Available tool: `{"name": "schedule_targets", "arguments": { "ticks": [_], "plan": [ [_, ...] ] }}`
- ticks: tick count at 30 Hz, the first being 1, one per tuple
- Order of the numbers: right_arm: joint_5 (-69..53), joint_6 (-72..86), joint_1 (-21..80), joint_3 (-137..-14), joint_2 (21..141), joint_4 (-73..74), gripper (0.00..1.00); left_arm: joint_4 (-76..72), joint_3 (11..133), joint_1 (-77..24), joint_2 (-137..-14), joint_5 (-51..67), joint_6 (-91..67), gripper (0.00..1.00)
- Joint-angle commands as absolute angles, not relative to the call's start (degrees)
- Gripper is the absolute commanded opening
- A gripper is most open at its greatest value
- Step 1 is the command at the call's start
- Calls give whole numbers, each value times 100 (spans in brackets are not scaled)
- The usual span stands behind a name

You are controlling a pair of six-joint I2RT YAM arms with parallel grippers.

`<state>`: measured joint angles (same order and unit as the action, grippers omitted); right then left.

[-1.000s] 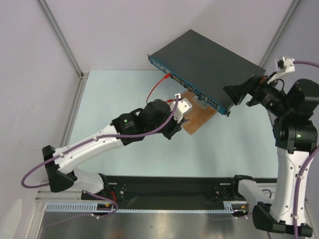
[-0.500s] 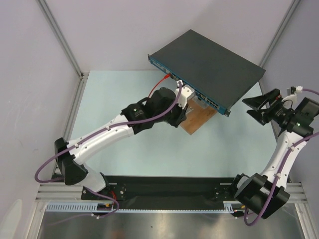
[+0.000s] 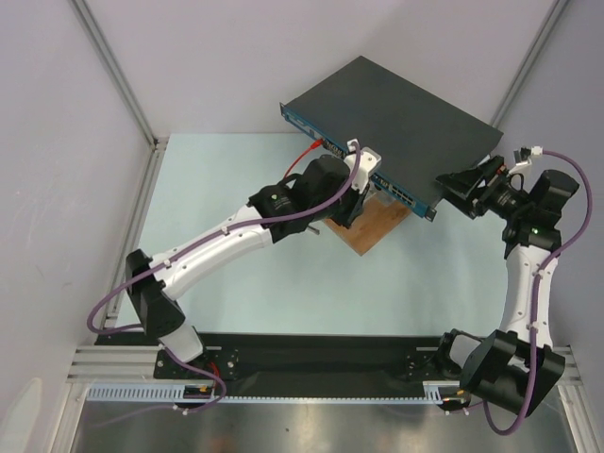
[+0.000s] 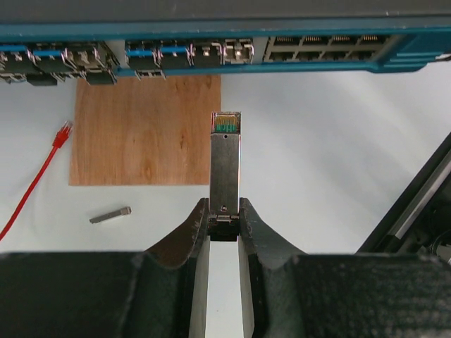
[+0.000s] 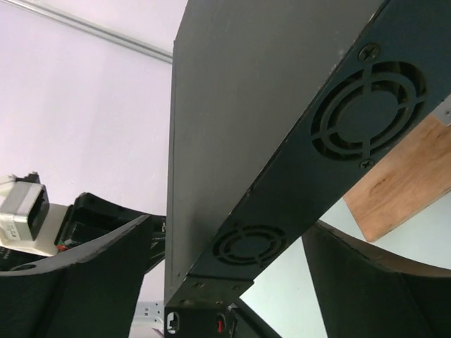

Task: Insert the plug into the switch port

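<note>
Left wrist view, approach to the port row. The left jaws are clenched on the rear end of the plug (image 4: 225,158), a slim metal module that projects straight ahead of them, green-tipped nose leading. The switch (image 4: 211,32) lies directly forward of the jaws, with the wooden board (image 4: 144,130) under and in front of it. Its blue front face runs crosswise, so the plug's long axis meets the row of sockets at a right angle. Nose and face are apart: a strip of board and tabletop (image 4: 324,155) shows between them. The sockets in line with the nose are the small metal-framed ones just left of the double-row block. The coming move therefore looks like a straight push along the plug's own axis, with little sideways correction. The left arm is the nearer to the ports. In the right wrist view the right jaws are released and straddle the switch's vented side end without visibly touching it. A red cable (image 4: 42,169) and a small metal bar (image 4: 110,215) lie off to one side of the path.
</note>
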<state>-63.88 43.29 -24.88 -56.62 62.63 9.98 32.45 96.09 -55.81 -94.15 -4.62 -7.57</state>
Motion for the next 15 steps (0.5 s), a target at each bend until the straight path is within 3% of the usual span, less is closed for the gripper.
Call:
{"name": "schedule_targets", "arguments": {
  "ticks": [1, 3, 13, 15],
  "plan": [
    [-6258, 4474, -2294, -5625, 6284, 501, 89, 3225, 10037, -5450, -9562, -545, -923, 0],
    [-6188, 4395, -2241, -5608, 6267, 589, 86, 3252, 10142, -5423, -9615, -536, -932, 0],
    [-6021, 4316, -2171, -5546, 6126, 624, 26, 3357, 10441, -5335, -9914, -527, -940, 0],
    [-6021, 4280, -2162, -5563, 6126, 659, 20, 3375, 10476, -5317, -9966, -501, -941, 0]
  ]
}}
